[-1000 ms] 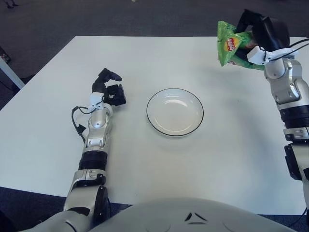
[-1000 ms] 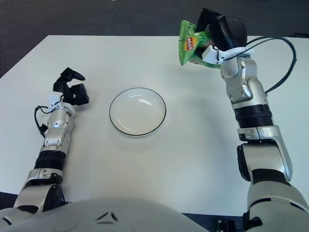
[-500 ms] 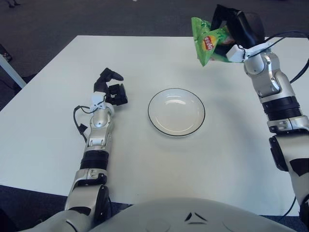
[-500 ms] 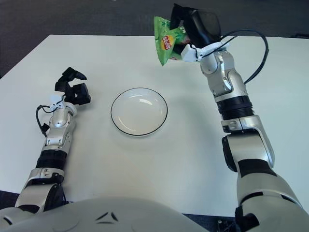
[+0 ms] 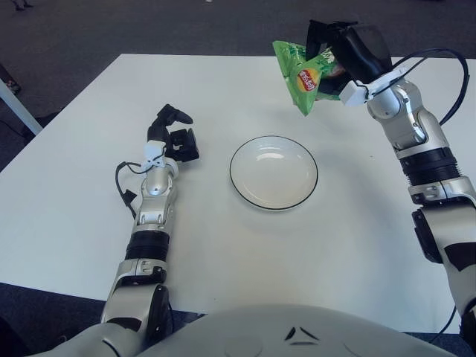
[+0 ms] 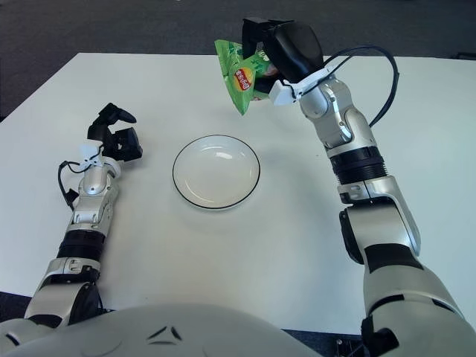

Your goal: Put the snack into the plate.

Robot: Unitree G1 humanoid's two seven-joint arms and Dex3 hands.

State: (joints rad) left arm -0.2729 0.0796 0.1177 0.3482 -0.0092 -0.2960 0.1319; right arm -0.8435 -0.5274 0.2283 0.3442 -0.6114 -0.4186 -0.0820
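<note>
- One white plate (image 5: 274, 172) with a dark rim is seen lying on the white table (image 5: 223, 245), near the middle and nearest of the things to the robot's body.
- To the left of the plate and well apart from it, the left hand (image 5: 172, 137) is shown above the table, its fingers closed and nothing held in them.
- Farther back, the green snack (image 5: 300, 74) bag is gripped from behind by the right hand (image 5: 349, 53) and is held in the air, hanging tilted with its lower corner downward, beyond the plate's far rim and slightly to the right.
</note>
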